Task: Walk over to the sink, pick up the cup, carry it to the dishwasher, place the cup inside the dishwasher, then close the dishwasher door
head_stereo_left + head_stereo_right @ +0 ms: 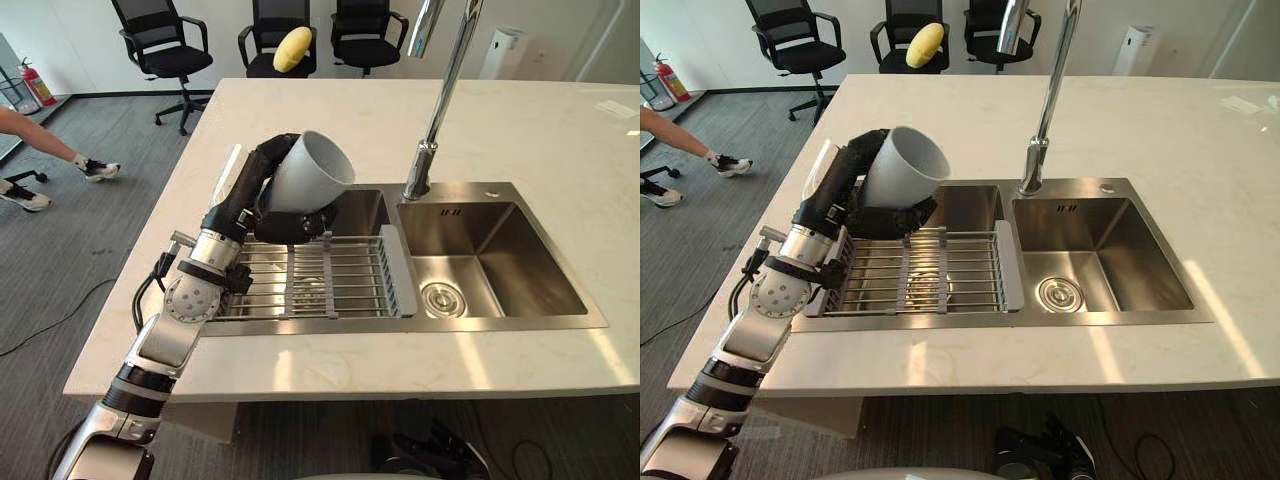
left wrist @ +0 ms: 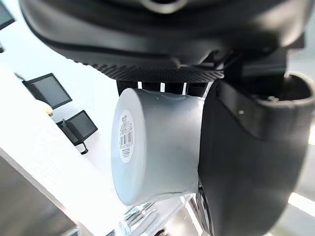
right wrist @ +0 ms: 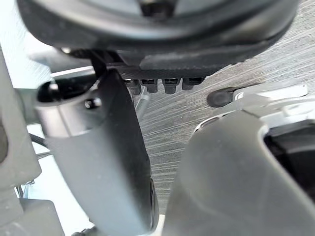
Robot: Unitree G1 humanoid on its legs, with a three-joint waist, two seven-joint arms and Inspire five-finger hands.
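Entry: cup in hand at the sink.

My left hand (image 1: 288,226) is closed round the cup (image 1: 312,172); fingers over the upper side of the wall, thumb on the other side; grip sits low on the body, near the base. The cup is in the air over the far left part of the sink (image 1: 560,320), above the wire rack (image 1: 340,275) that lies across the left basin; it is tilted, mouth up and towards the tap (image 1: 440,100); I judge it clear of the rack.

My right hand (image 3: 115,147) hangs over the carpeted floor, away from the desk (image 1: 560,130); it is wide open.

Handling notes, all judgement:
- pale grey, plain wall, no handle seen; a paper label sits on the flat base in the left wrist view
- stiff; it does not give under my fingers, so no crushing risk
- empty as far as the mouth shows, so probably light
- wall looks smooth; maybe slippery, more so if wet from the sink; material not certain, so treat it as breakable
- the body tapers towards the base; a low grip could let it slide out mouth-first when tipped
- best hold: round the mid wall, thumb opposite the fingers; keep the mouth level or up during the walk
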